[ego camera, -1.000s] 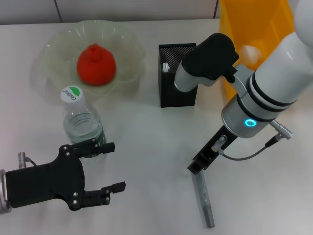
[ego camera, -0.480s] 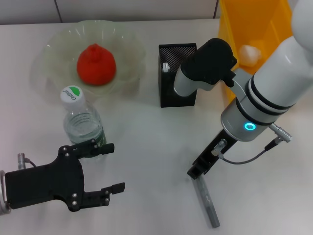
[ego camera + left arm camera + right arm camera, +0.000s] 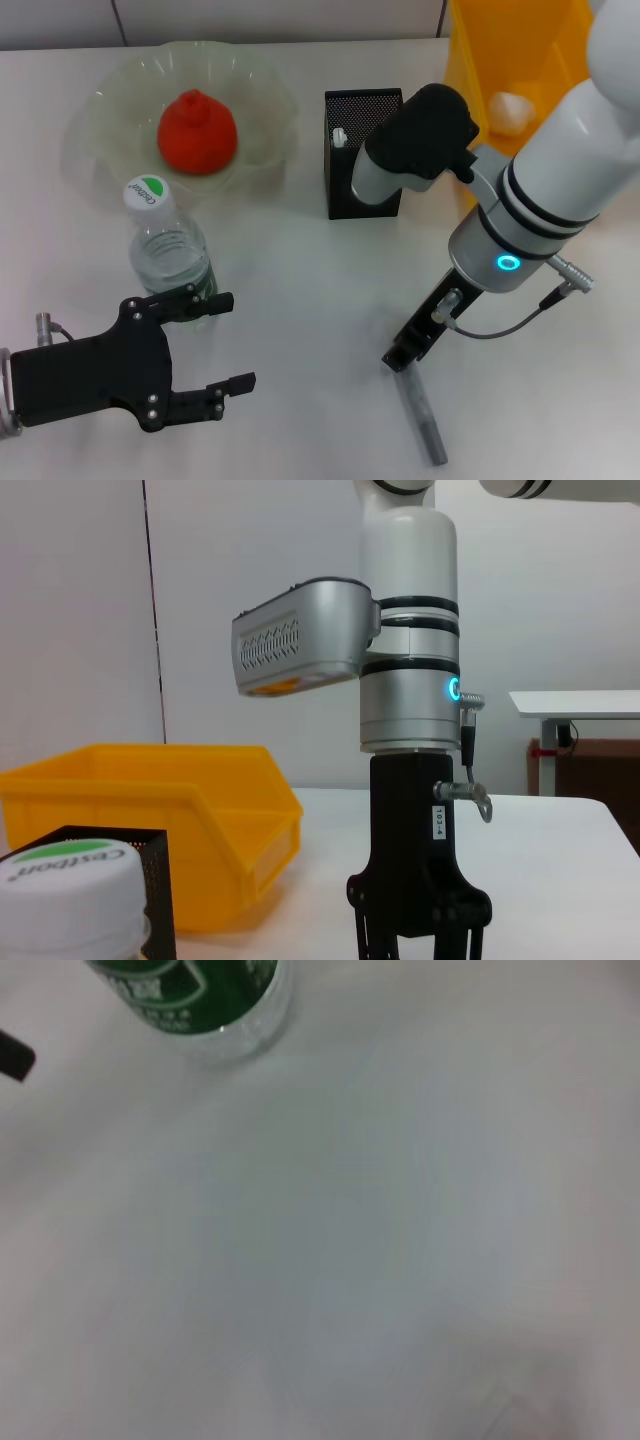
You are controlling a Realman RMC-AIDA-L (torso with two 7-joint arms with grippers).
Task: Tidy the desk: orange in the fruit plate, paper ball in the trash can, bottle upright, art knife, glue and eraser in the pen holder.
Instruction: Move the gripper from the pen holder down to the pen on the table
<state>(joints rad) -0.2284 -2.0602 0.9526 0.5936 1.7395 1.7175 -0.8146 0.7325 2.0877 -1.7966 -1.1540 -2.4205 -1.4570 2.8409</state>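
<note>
The orange [image 3: 197,130] lies in the pale-green fruit plate [image 3: 105,105]. The bottle [image 3: 170,255] stands upright in front of the plate; its cap shows in the left wrist view [image 3: 65,880] and its green label in the right wrist view [image 3: 190,1000]. The black mesh pen holder [image 3: 350,190] holds a white-tipped item [image 3: 340,137]. A paper ball [image 3: 508,110] lies in the yellow trash can [image 3: 520,50]. My right gripper [image 3: 405,352] points down at the upper end of a grey stick [image 3: 423,418] lying on the table. My left gripper [image 3: 225,340] is open and empty near the bottle. The eraser is out of view.
My right forearm [image 3: 420,135] hangs over the pen holder's right side. The trash can [image 3: 150,810] and pen holder [image 3: 100,845] also show in the left wrist view, to the left of my right gripper [image 3: 420,920]. The white table [image 3: 300,300] lies bare between the two grippers.
My right gripper has shifted slightly left and toward the front edge. The grey stick's near end has swung a little to the right. The left arm has not moved.
</note>
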